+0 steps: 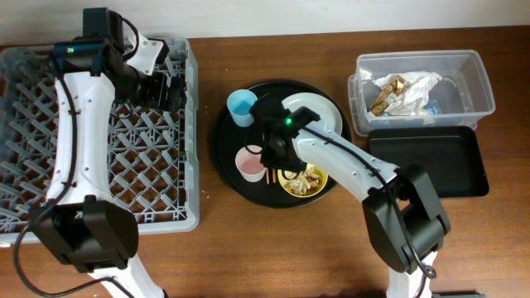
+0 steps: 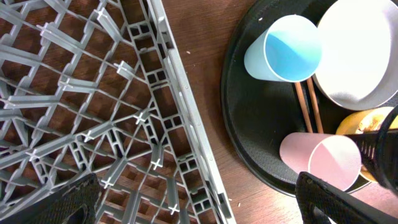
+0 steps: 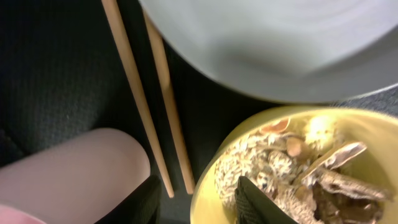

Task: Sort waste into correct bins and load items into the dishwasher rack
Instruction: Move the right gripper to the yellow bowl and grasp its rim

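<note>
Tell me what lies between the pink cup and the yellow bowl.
The wooden chopsticks lie on the round black tray between pink cup and yellow bowl, clearest in the right wrist view.

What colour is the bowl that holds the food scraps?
Yellow; the bowl shows best in the right wrist view.

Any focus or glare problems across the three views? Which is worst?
Right wrist is worst: too close, pink cup and plate smeared, only the chopsticks and the scraps in the yellow bowl hold some detail. Left wrist: sharp on the rack and blue cup. Overhead: evenly lit, sharp, soft sheen on the clear tub, no harsh glare.
</note>
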Action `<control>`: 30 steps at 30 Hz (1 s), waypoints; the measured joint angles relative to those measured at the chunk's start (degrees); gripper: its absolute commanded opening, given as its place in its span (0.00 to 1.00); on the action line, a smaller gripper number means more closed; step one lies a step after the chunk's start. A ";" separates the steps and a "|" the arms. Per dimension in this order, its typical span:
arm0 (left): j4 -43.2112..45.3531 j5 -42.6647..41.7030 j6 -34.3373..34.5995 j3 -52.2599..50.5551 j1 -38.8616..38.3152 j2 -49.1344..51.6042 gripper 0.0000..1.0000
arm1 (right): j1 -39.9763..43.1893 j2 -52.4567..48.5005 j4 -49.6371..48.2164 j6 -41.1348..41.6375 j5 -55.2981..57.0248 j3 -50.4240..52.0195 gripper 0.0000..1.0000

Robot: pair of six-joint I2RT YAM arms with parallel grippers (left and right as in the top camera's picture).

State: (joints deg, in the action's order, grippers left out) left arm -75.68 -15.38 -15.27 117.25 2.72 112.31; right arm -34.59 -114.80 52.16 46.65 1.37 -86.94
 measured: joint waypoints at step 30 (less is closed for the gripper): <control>0.00 -0.02 0.00 0.00 0.00 0.00 0.99 | -0.17 -0.02 3.80 1.36 -2.93 2.47 0.21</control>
State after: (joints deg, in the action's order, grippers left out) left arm -75.68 -15.40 -15.27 117.25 2.72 112.31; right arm -34.76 -114.83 55.96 48.01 -1.56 -84.47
